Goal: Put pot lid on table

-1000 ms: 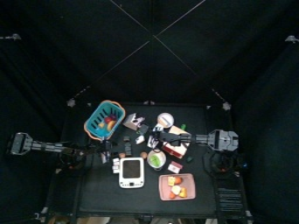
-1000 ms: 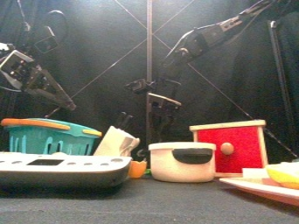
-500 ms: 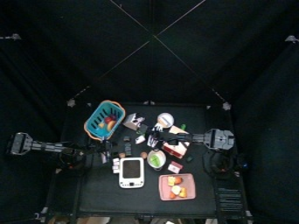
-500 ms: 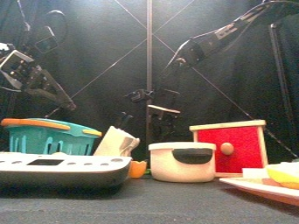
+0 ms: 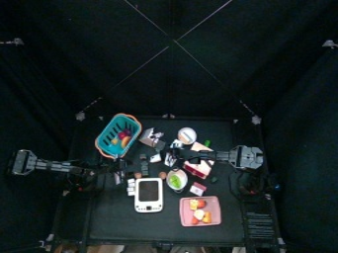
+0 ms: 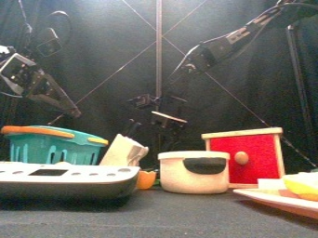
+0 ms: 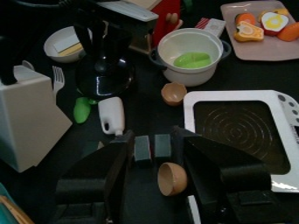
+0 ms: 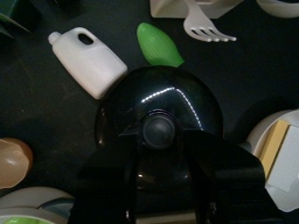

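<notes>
While the nearest things at the table's [image 6: 162, 218] front edge, a flat white scale [image 6: 62, 177] and a pink plate [image 6: 288, 193] of food, have no part in the job, the white pot [image 6: 192, 172] just behind them matters. It stands uncovered, and the left wrist view shows something green lying inside it. Beside it is a red box [image 6: 248, 156], and toward the left side are a white cutlery holder [image 6: 122, 151] and a teal basket [image 6: 50, 144].

Behind this row, the right gripper [image 8: 158, 156] reaches down from the right arm with the pot lid [image 8: 152, 96]. Its jaws stand on either side of the black knob, and I judge them closed on it. From the front view, the lid [image 6: 168, 118] hangs above the tabletop rather than resting on it. From the right wrist view, it sits over the spot beside a small white bottle [image 8: 87, 59] and a green piece [image 8: 158, 42].

Further left, the left gripper [image 7: 155, 138] hovers with its jaws parted and nothing between them, above a small wooden cup [image 7: 173, 179].

As I read it, the lid is already off the pot and carried to a free patch. What is left is lowering it until it rests on the table, then letting go.
</notes>
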You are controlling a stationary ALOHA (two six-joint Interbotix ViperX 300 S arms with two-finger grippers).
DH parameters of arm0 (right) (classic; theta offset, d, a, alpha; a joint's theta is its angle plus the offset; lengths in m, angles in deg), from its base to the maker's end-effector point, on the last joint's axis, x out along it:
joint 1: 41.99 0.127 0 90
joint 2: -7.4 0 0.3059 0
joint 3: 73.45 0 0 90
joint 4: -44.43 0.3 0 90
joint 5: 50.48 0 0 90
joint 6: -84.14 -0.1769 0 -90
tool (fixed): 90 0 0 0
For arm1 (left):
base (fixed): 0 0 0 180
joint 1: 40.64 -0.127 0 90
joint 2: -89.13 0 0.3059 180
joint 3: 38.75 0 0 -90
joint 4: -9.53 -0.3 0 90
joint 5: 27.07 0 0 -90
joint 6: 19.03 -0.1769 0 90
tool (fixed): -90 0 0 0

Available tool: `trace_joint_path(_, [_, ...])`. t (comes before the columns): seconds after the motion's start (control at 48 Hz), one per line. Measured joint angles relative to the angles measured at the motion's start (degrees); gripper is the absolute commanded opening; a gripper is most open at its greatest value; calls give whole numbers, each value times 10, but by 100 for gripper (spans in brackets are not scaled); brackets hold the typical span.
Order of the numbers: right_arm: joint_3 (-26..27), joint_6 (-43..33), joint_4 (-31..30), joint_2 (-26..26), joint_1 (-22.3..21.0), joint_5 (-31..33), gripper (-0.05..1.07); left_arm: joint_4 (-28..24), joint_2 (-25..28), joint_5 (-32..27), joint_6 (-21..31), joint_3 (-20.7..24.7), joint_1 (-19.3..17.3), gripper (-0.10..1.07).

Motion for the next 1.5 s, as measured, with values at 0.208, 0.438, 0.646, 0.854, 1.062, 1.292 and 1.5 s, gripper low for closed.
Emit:
trace_joint_path(0.208, [2, 0, 13, -5, 1, -22, 75, 0, 0, 0, 0, 0, 0, 80])
trace_joint_path(0.438, [2, 0, 13, -6, 2, -25, 88, 0, 0, -1, 0, 0, 0, 80])
trace_joint_path(0.646, [4, -1, 13, -6, 4, -24, 88, 0, 0, -1, 0, 0, 0, 80])
trace_joint_path(0.854, [12, -2, 13, -6, 8, -22, 88, 0, 0, -1, 1, 0, 0, 80])
trace_joint_path(1.062, [23, -2, 13, -6, 16, -17, 88, 0, 0, -1, 0, 0, 0, 80])
trace_joint_path(1.292, [26, -2, 13, -6, 19, -6, 88, 0, 0, -1, 0, 0, 0, 80])
trace_joint_path(1.5, [27, 6, 14, -6, 21, -1, 88, 0, 0, -1, 0, -1, 0, 80])
